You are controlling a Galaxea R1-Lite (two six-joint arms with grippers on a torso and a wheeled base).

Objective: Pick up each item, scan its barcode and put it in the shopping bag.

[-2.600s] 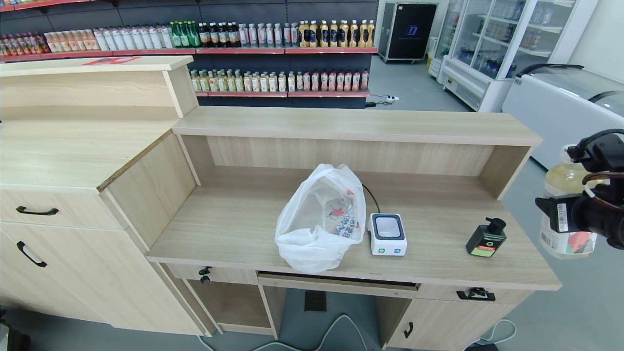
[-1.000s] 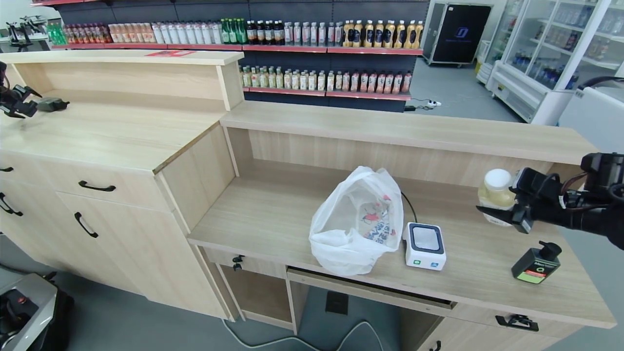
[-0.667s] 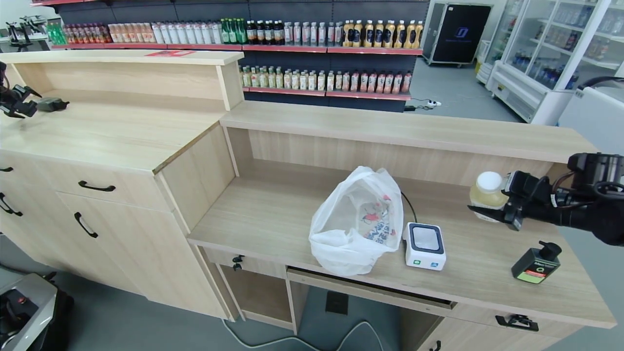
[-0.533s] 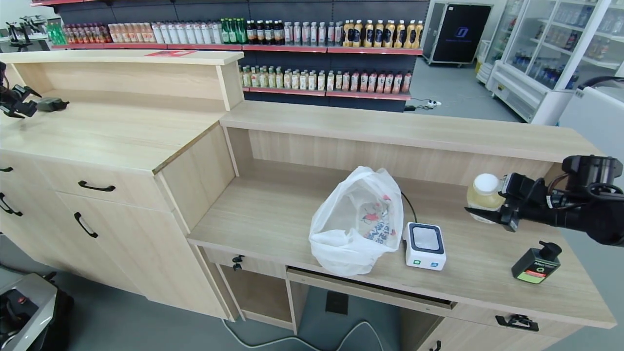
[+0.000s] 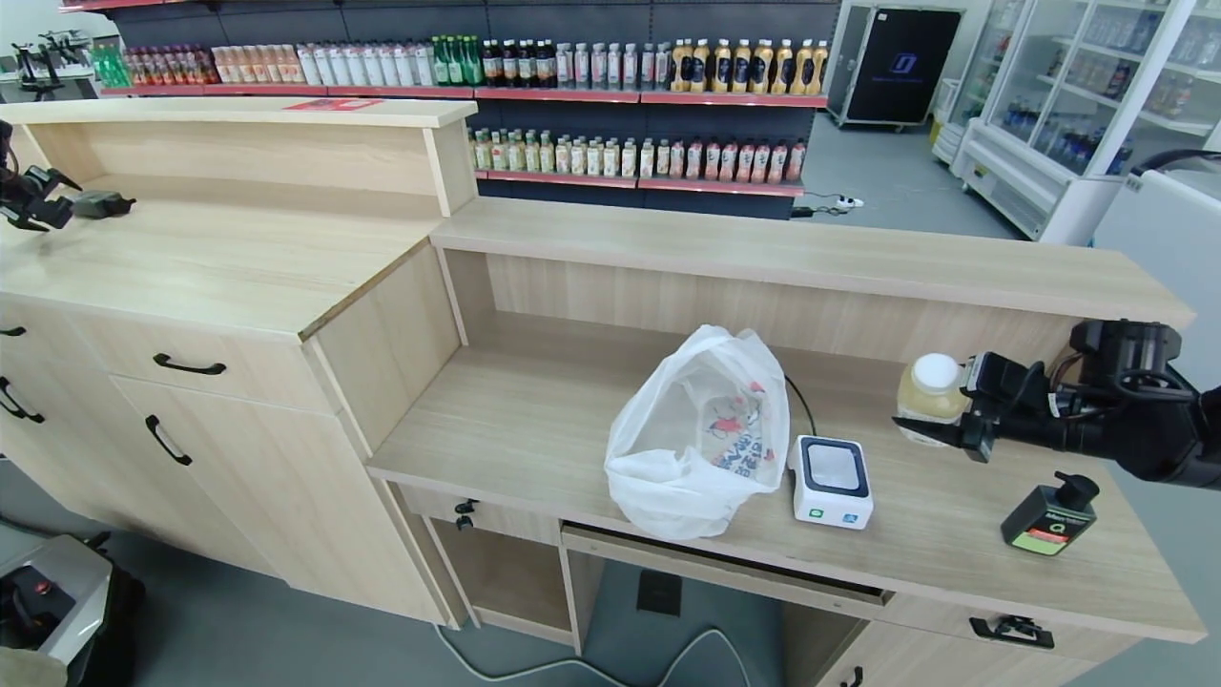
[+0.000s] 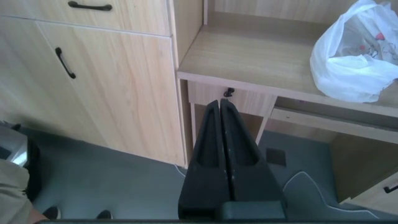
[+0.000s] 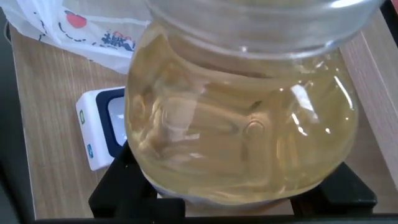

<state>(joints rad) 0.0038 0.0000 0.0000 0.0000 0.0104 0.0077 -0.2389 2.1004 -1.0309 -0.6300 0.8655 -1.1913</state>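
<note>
A clear bottle of yellowish liquid (image 5: 923, 398) with a white cap hangs over the right part of the wooden counter (image 5: 534, 420). My right gripper (image 5: 942, 427) is shut on the bottle's lower body (image 7: 242, 124). The white barcode scanner (image 5: 832, 480) lies on the counter below and left of the bottle, also seen as the scanner (image 7: 99, 134). The white shopping bag (image 5: 701, 429) stands open just left of the scanner. A black pump bottle (image 5: 1046, 516) stands near the counter's right front. My left gripper (image 6: 221, 109) is shut on nothing, well above counter height beside the cabinet.
A raised ledge (image 5: 801, 253) runs along the counter's back. A taller cabinet (image 5: 210, 277) with drawers stands to the left, with a small black device (image 5: 33, 196) on its top. The scanner's cable (image 5: 799, 401) runs behind the bag. Bare counter lies left of the bag.
Over the last second my right gripper has carried the bottle left and slightly down, closer to the scanner. The head camera shifted before that. Bag, scanner and pump bottle have stayed put.
</note>
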